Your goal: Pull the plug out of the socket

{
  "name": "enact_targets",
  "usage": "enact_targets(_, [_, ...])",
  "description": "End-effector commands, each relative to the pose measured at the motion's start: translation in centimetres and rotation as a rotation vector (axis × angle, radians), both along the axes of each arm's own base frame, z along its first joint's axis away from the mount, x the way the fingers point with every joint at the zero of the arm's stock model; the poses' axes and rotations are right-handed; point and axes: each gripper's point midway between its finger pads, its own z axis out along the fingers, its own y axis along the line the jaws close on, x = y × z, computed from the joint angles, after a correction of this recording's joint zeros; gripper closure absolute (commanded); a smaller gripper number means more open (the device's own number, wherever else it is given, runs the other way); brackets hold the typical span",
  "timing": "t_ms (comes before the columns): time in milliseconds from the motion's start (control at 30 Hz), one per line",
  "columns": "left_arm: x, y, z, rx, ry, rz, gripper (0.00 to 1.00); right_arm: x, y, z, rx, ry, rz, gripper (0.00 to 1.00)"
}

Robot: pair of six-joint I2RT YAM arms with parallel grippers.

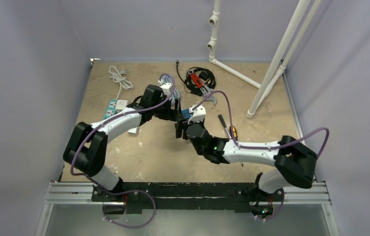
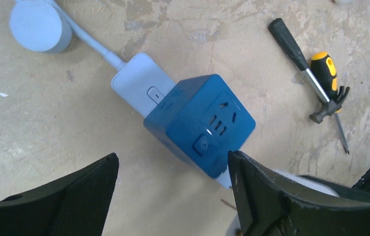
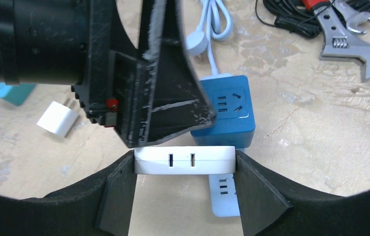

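Blue socket cube lies on the worktop between the wide, empty fingers of our left hand, while our right hand clamps the white plug, already pulled off and held clear of the cube; next, we judge, carry the plug away and let it go.

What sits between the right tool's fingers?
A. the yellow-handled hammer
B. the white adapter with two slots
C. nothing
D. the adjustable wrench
B: in the right wrist view the right tool has a finger pressed against each end of the white adapter, just in front of the blue cube socket.
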Motion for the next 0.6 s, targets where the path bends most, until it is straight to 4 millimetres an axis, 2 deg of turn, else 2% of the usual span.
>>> enact_targets(0, [0.0, 1.7, 5.8, -0.051, -0.17, -0.013, 0.16, -0.1, -0.8, 6.9, 0.194, -0.109, -0.004, 0.97])
enact_targets(133, [1.3, 4.6, 11.2, -0.142, -0.3, 0.068, 0.13, -0.3, -1.4, 8.9, 0.204, -0.139, 0.01, 0.95])
enact_targets(200, [2.0, 7.2, 12.7, -0.143, -0.337, 0.167, 0.13, -0.3, -1.2, 9.5, 0.202, -0.147, 0.027, 0.95])
enact_targets(267, [2.8, 10.7, 13.6, -0.082, -0.367, 0.305, 0.13, -0.1, -0.6, 10.3, 0.204, -0.165, 0.054, 0.95])
enact_targets(367, [2.9, 14.5, 15.7, -0.009, -0.434, 0.431, 0.13, 0.5, 1.5, 11.8, 0.214, -0.196, 0.128, 0.95])
enact_targets(433, [2.4, 15.5, 16.9, 0.006, -0.486, 0.458, 0.13, 1.0, 3.5, 12.2, 0.2, -0.199, 0.178, 0.95])
enact_targets(567, [1.7, 16.6, 17.4, 0.035, -0.52, 0.49, 0.12, 1.9, 8.1, 11.4, 0.17, -0.177, 0.275, 0.95])
